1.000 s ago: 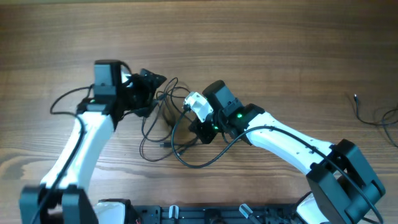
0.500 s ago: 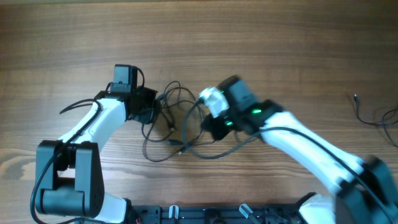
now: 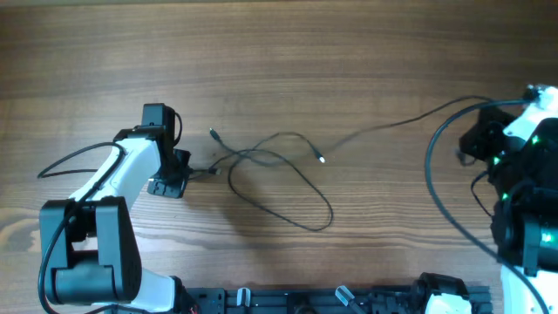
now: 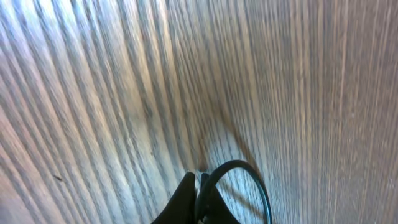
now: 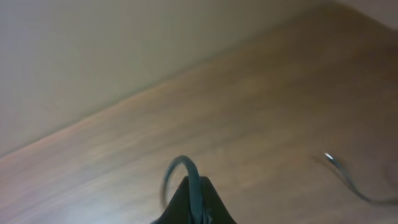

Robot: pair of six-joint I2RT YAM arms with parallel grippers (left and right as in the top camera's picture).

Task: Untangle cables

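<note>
Item: cables (image 3: 277, 166), thin and black, lie in a loose overlapping cluster on the wooden table (image 3: 349, 52), left of centre in the overhead view. The strands cross one another near the middle of the cluster, and one wide loop sags toward the near edge. A plug end (image 3: 212, 133) lies at the far-left corner of the cluster. A second, bright-tipped plug (image 3: 321, 159) lies at its right side. From the cluster one taut strand (image 3: 410, 120) runs up and rightward to the right gripper (image 3: 471, 146) at the table's right edge. The left gripper (image 3: 181, 174) sits just beside the cluster's left side, with its jaws together and clamped on one of the cables. The left wrist view shows an arc of cord (image 4: 239, 171) springing from between the closed fingers, close over the wood. The right gripper is well apart from the cluster, its jaws together and pinching the taut strand. The right wrist view shows cord curling up out of its closed fingertips. A separate cable end (image 5: 329, 157) with a bright tip lies on the table to the right, apart from the gripper, seen in the right wrist view.
</note>
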